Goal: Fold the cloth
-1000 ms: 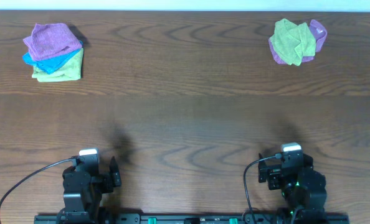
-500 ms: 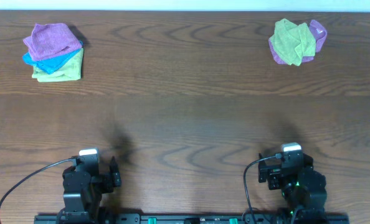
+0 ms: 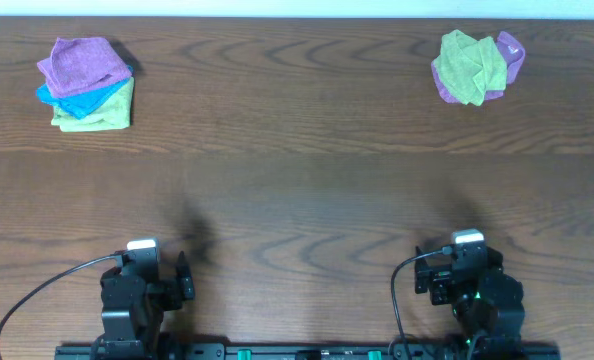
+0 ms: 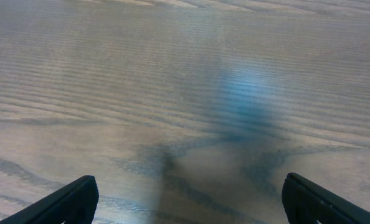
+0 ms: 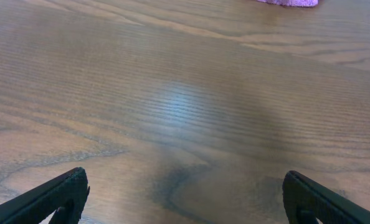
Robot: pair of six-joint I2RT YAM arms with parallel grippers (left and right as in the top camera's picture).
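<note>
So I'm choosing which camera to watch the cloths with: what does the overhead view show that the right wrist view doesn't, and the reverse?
Only overhead: the folded stack at far left, the yellow-green cloth crumpled on top of the purple cloth at far right, and the left gripper. Only right wrist: that the right gripper is open, its fingers wide apart above bare wood. Both: the table and the purple cloth, a mere sliver at the wrist view's top edge.

At the overhead's upper right, a green cloth [image 3: 467,66] hid most of the cloth [image 3: 512,48]; the right wrist view's top edge left only a sliver.
</note>
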